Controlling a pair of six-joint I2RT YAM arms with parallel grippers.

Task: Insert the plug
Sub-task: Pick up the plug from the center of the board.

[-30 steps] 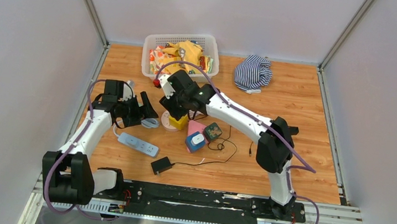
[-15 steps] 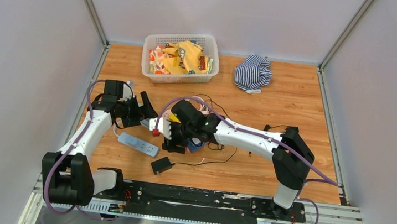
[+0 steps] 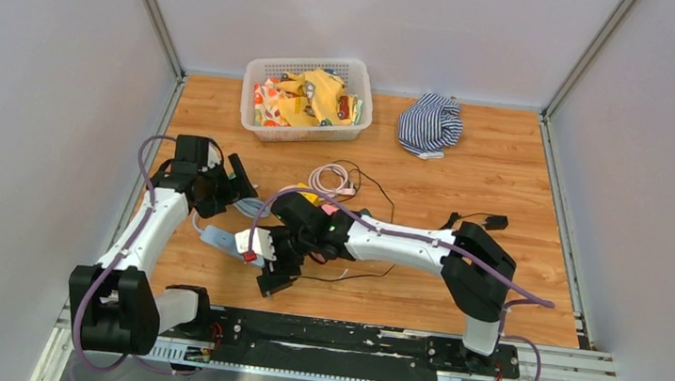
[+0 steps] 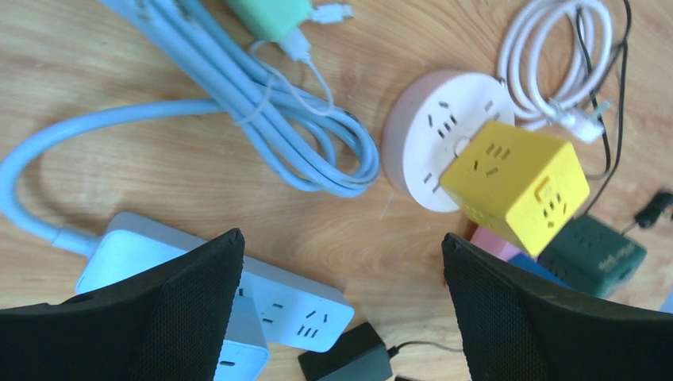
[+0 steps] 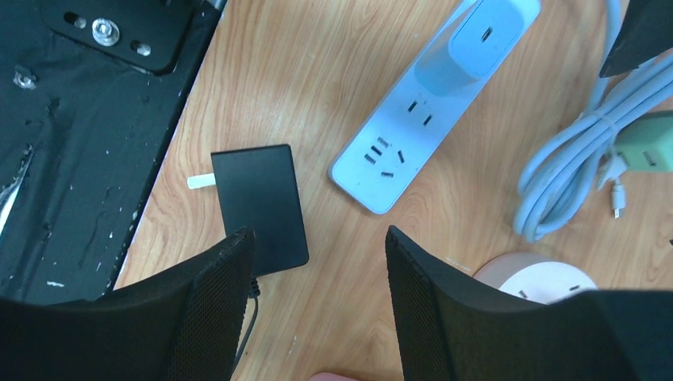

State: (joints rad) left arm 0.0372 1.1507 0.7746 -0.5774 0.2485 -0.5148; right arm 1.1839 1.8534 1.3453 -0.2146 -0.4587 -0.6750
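Right wrist view: the right gripper (image 5: 317, 248) hung released above the table (image 5: 301, 79), jaws apart with only bare wood between them. One finger overlapped the near corner of the black plug (image 5: 258, 198), which lay flat with its prongs pointing toward the black mounting plate (image 5: 79, 119), close beside the free end of the pale blue power strip (image 5: 397, 155) but not touching it. The left gripper (image 4: 341, 238) likewise stood wide and empty over that strip, with the coiled blue cable (image 4: 270, 103), round pink socket (image 4: 428, 131) and yellow cube socket (image 4: 516, 178) lying beyond.
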